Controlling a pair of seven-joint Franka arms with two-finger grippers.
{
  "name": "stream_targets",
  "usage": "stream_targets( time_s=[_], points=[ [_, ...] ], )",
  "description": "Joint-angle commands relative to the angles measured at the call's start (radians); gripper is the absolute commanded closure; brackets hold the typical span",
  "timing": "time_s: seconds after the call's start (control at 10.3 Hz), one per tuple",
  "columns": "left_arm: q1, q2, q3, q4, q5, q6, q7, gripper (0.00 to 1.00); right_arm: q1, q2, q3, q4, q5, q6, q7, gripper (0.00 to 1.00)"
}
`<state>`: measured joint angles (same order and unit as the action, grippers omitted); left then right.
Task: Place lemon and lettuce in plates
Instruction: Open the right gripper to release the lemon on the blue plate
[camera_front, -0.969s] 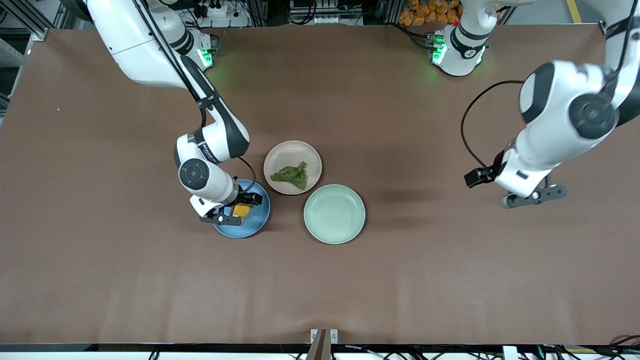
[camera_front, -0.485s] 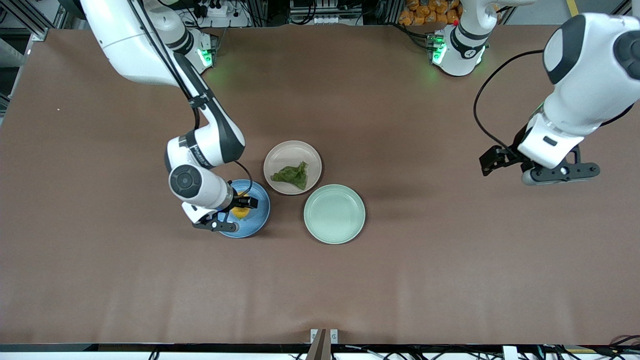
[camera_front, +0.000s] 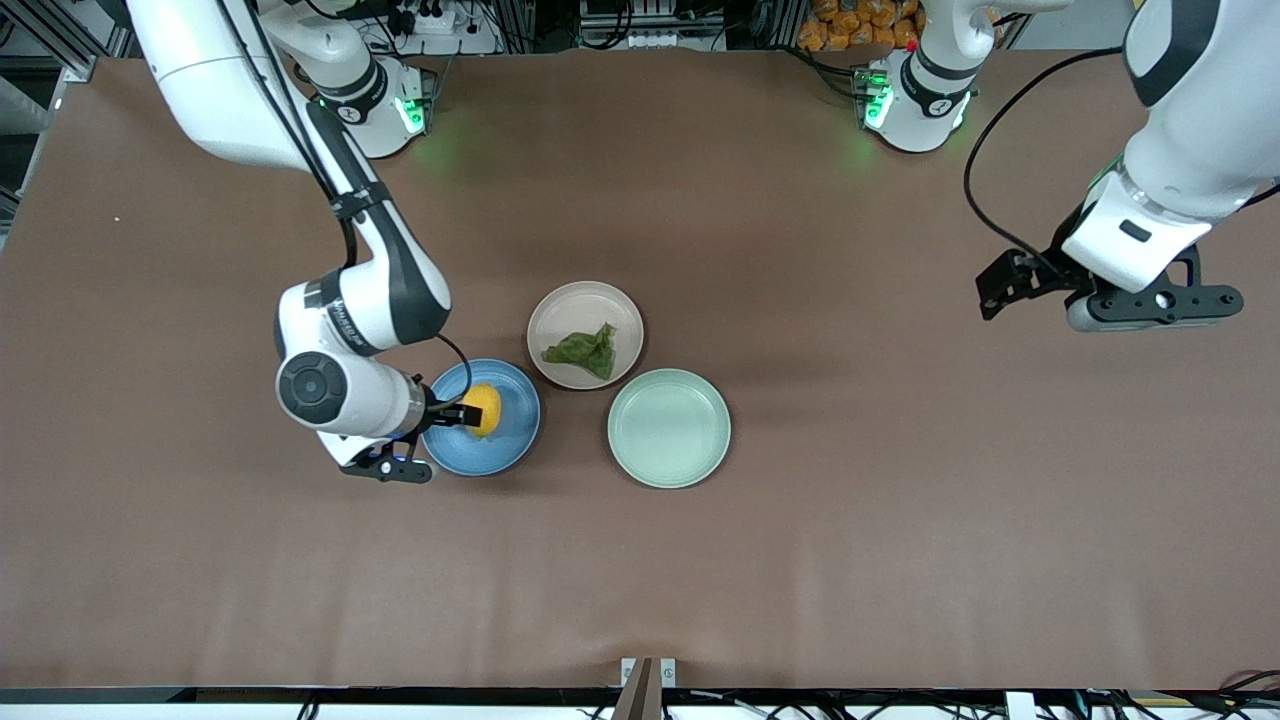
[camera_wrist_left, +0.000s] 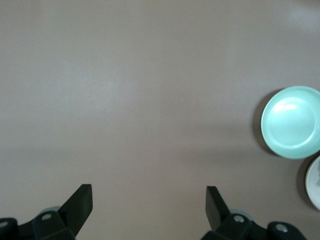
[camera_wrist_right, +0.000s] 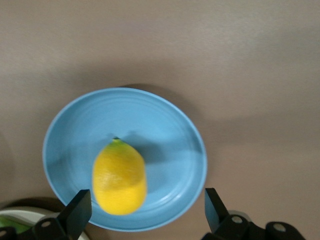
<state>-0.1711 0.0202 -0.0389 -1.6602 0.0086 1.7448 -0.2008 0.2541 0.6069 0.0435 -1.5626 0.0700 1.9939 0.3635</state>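
Lemon (camera_front: 483, 409) lies on its side in the blue plate (camera_front: 510, 440), free of any grip; lettuce (camera_front: 583, 349) sits in the beige-pink plate (camera_front: 560, 305), just beside and farther from the camera. Mint-green plate (camera_front: 668, 428) bare, toward the left arm's end. Task looks done, judging by how things lie.

Right tool (camera_wrist_right: 145, 212), fingers apart and holding nothing, hangs over the blue plate's rim on the right arm's side. Left tool (camera_wrist_left: 149, 200), fingers apart, empty, over bare table (camera_front: 850, 300) well apart from the plates; that arm is still rising.

Risks:
- lemon is rounded and rests near the centre; a nudge from a finger or the wrist cable could roll it toward the rim
- right tool is well above the rim; lowering it here could clip and shift the blue plate

Against a second ago: right tool straddled the lemon, now clear of it toward the right arm's end. Left tool has lifted away toward its base. Lemon, lettuce, plates unmoved
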Motion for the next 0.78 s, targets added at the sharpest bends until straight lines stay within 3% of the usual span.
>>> stream_targets(
  time_s=[0.0,0.39,0.68],
  points=[
    [0.001,0.007,0.010,0.097,-0.006,-0.121,0.076,0.00,-0.062,-0.029,0.009,-0.004,-0.018,-0.053,-0.082,0.00],
    [0.002,0.015,0.010,0.174,-0.004,-0.244,0.078,0.00,-0.116,-0.038,0.007,-0.010,-0.088,-0.099,-0.115,0.00],
    [0.008,0.007,0.011,0.181,0.007,-0.252,0.083,0.00,-0.159,-0.058,0.007,-0.045,-0.110,-0.099,-0.145,0.00]
  ],
)
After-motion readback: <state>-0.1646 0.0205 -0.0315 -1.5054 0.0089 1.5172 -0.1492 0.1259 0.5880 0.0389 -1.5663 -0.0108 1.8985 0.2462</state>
